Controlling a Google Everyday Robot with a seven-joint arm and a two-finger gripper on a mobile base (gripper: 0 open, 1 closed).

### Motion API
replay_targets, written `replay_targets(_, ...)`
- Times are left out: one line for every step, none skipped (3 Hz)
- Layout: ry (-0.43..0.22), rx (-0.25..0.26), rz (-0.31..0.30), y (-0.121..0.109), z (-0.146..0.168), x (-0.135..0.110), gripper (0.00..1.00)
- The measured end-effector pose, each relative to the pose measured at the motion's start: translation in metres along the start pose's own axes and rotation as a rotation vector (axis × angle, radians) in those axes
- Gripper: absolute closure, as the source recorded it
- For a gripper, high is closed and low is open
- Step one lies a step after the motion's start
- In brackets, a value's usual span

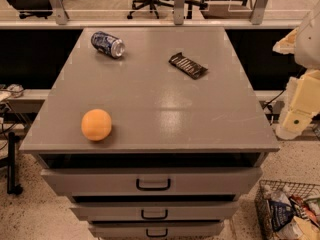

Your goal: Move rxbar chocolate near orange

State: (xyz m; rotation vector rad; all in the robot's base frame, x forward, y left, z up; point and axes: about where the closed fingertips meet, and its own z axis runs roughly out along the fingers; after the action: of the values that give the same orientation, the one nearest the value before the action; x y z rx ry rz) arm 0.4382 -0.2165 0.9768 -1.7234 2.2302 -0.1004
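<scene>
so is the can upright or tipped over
Tipped: the can lies on its side, silver end showing. The gripper hangs beside the cabinet.

On the grey drawer cabinet (165,109), the orange (96,124) sits at 8 o'clock. The drink can (108,44) lies on its side at 11, and the chocolate bar (188,65) lies flat at 1. The gripper (294,120) hangs beyond the cabinet's right edge, at 3 o'clock.

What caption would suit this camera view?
Grey cabinet bearing orange, rxbar chocolate and can, well apart; claw hangs at right.
</scene>
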Motion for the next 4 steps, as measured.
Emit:
replay_targets(-0.011, 0.002, -0.005, -0.002, 0.001, -0.002, 0.0)
replay_targets(-0.063, 0.011, -0.03, -0.01, 0.007, -0.01, 0.0)
replay_targets(-0.178, 0.024, -0.028, -0.047, 0.025, -0.044, 0.0)
replay_targets(-0.299, 0.026, 0.007, -0.096, 0.05, -0.082, 0.0)
